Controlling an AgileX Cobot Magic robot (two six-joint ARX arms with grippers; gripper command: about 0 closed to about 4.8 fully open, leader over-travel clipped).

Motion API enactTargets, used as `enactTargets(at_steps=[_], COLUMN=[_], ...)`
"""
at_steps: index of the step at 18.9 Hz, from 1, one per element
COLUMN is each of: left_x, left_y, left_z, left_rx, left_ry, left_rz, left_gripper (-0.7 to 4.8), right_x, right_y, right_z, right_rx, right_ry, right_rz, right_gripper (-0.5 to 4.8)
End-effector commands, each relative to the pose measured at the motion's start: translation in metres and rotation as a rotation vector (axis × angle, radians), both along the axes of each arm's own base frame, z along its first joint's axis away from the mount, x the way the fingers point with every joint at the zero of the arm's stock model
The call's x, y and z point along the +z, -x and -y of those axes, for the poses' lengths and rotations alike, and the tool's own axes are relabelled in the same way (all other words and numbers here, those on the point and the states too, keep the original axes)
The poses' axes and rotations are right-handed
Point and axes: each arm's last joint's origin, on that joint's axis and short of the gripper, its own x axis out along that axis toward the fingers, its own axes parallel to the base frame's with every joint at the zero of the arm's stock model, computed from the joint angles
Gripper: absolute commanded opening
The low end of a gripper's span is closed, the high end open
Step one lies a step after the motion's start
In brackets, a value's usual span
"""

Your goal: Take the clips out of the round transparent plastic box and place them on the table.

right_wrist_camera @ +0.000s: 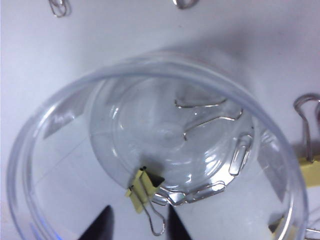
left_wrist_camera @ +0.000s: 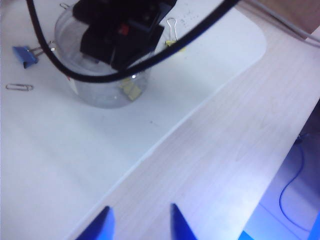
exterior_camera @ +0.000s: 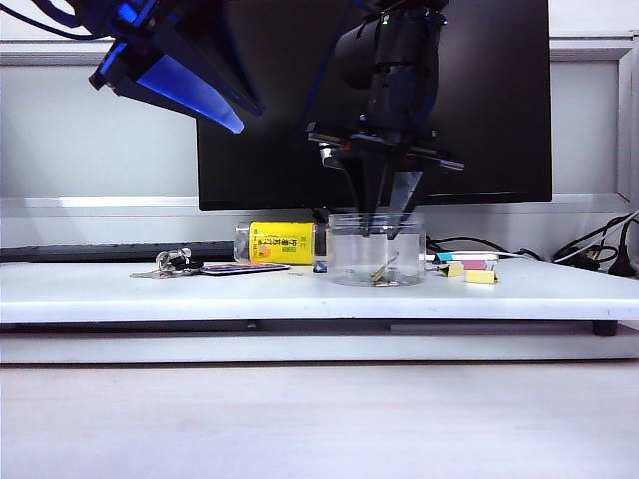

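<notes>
reaching down into the clear round box, the right pincer stands spread astride one yellow clip on its floor, not yet pinching. two yellow clips already lie on the white surface. left pincer hangs spread, well aside.

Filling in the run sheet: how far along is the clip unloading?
Done: two yellow clips lie on the table beside the round transparent plastic box. In hand: the right gripper is down inside the box, jaws open astride one yellow clip, not yet gripping. The left gripper hangs open, high off to the side. Left: that clip and several silver paper clips.
</notes>
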Motion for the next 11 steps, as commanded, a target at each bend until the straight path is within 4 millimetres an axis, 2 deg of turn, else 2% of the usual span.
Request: enactTargets(at_steps=[1, 6, 11], left_x=[0.000, -0.001, -0.001], left_y=[0.001, 0.002, 0.002], left_z=[0.000, -0.001, -0.001], left_rx=[-0.015, -0.016, -0.016], left_ry=[-0.011, -0.020, -0.021], left_rz=[0.003, -0.008, -0.009], left_gripper=[1.56, 1.56, 1.56], right_x=[0.001, -0.015, -0.017], right_y=[0.001, 0.004, 0.004], right_z=[0.000, 0.002, 0.002], right_rx=[-0.002, -0.002, -0.003], right_ry=[0.000, 0.032, 0.036], right_rz=[-0.004, -0.056, -0.060], right_gripper=[1.46, 1.48, 1.48])
